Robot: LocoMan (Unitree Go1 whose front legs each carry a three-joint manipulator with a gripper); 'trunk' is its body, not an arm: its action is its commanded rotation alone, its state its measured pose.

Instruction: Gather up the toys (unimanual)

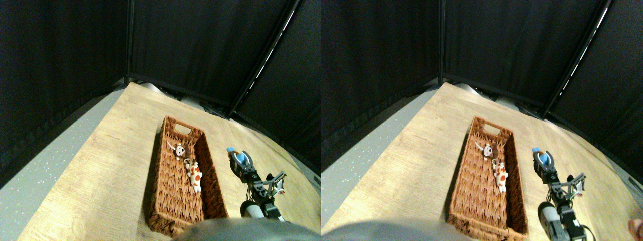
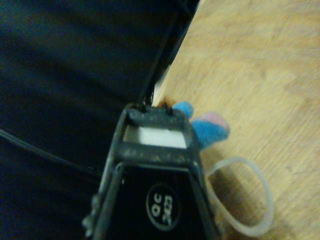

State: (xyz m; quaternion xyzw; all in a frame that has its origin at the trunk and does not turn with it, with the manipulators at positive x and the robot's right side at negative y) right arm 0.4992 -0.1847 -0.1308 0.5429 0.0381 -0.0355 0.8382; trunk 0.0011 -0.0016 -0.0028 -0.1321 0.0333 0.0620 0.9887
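Observation:
A long brown wicker basket [image 1: 156, 187] lies on the wooden table. Inside it are two toys: a brown-and-white plush [image 1: 179, 149] near the far end and a white-and-orange plush [image 1: 195, 175] in the middle. To the right of the basket, my right gripper [image 1: 241, 156] is shut on a blue toy [image 1: 241, 158] that shows between its curved fingers, low over the table. In the wrist view the blue toy [image 2: 207, 131] pokes out past the dark jaw, with a pink patch on it. Its white string loop [image 2: 260, 200] hangs against the wood.
The wooden table [image 1: 110, 165] has bare room left of the basket and between basket and arm. Grey speckled floor [image 1: 45, 170] runs along the table's left edge. Black curtains [image 1: 201, 45] close off the back and right sides.

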